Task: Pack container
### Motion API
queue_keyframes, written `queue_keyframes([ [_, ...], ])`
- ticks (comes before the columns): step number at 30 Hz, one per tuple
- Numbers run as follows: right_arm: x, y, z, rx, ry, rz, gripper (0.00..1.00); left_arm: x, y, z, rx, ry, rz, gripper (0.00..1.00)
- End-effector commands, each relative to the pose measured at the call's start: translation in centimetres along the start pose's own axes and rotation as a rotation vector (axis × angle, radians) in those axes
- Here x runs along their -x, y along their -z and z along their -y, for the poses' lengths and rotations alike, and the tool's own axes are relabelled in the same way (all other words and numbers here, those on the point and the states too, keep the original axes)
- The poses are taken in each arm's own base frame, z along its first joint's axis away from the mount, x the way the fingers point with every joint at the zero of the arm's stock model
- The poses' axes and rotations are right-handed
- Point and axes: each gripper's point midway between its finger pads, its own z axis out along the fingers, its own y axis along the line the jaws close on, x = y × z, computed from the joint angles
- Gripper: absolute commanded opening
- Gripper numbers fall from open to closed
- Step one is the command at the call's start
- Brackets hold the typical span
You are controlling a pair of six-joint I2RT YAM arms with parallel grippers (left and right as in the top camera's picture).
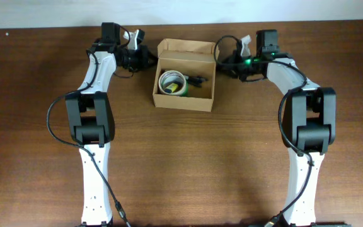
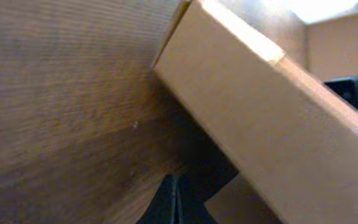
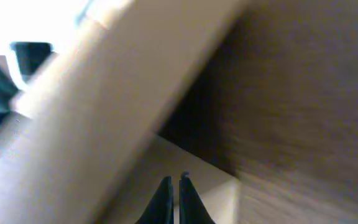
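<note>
Inside, the container (image 1: 183, 99) holds a small, indistinct dark object (image 1: 197, 80).

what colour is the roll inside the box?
The roll has a green outer edge and whitish face, inside the tan container. Overhead view shows it best.

Matt cardbd container (image 1: 183, 101), wood-grain table (image 1: 188, 170)

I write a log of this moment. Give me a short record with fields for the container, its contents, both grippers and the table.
container: tan cardboard box, open at the top, standing on the table
contents: tape roll; small dark item
left gripper: fingers shut, holding nothing, close to the box's side; contact unclear
right gripper: fingers shut, holding nothing, close to the opposite side
table: brown wood
</note>
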Motion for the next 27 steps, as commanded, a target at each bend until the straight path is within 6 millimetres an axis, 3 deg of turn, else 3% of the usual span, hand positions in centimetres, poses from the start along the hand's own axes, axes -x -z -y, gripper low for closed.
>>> queue_keyframes([
  [1, 1.1, 0.6, -2.3, 0.094, 0.002, 0.018, 0.04, 0.0, -0.6, 0.5, -0.074, 0.046, -0.003, 0.02],
  [8, 2.4, 0.8, -3.5, 0.136, 0.067, 0.062, 0.04, 1.2, -0.3, 2.4, -0.175, -0.043, 0.031, 0.02],
  [12, 2.3, 1.0, -5.0, 0.207, 0.12, 0.047, 0.04, 2.4, 0.6, 5.2, -0.318, -0.115, 0.056, 0.02],
  [20, 2.1, 1.7, -6.6, 0.288, 0.148, 0.018, 0.04, 4.1, 2.6, 8.4, -0.475, -0.168, 0.076, 0.02],
  [27, 1.4, 2.2, -7.7, 0.346, 0.165, -0.026, 0.04, 3.8, 3.2, 9.1, -0.517, -0.151, 0.046, 0.02],
])
